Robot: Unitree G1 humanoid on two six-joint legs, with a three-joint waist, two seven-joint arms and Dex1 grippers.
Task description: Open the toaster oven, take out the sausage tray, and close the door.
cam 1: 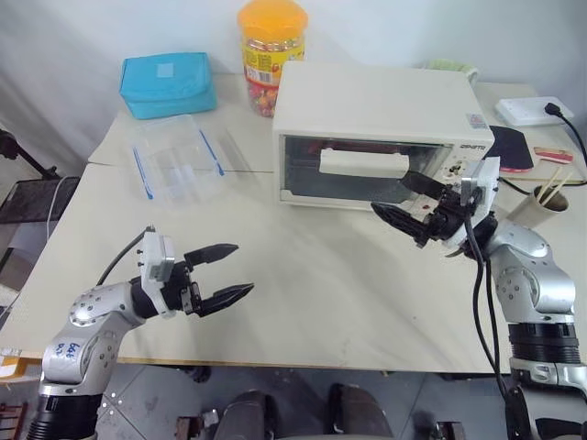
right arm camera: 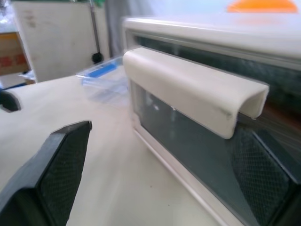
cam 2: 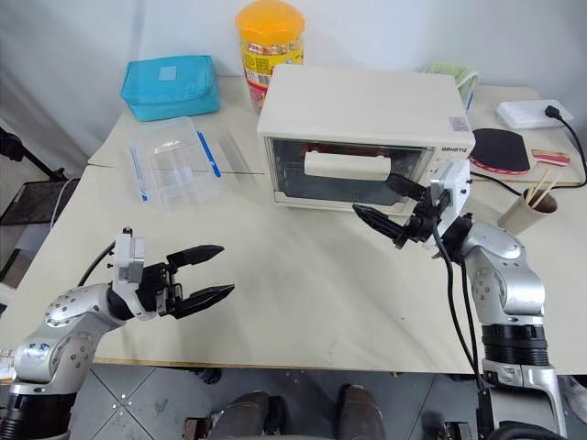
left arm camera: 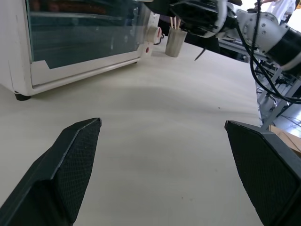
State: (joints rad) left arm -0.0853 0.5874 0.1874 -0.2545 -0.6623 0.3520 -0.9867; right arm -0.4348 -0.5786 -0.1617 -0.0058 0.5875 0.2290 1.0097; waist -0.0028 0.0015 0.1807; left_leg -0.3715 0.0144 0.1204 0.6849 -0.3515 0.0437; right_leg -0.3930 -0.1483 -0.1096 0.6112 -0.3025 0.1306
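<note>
Right now the right gripper (cam 2: 393, 207) has its black fingers spread wide at the right end of the white bar handle (right arm camera: 188, 87), one finger level with the handle and one below it, nothing pinched yet. That handle sits on the glass door (cam 1: 358, 170), which is shut, so the opening step looks barely begun; next the fingers need to pull the bar out and down. The toaster oven (cam 2: 362, 110) stands toward the far edge of the table (cam 1: 330, 284); I can't make out the sausage tray behind the glass. The left gripper (cam 1: 218, 273) hovers spread and empty over the near left corner. Further back lie a clear box (cam 2: 174, 163), a blue pouch (cam 1: 167, 82) and an orange-lidded jar (cam 1: 271, 46).
</note>
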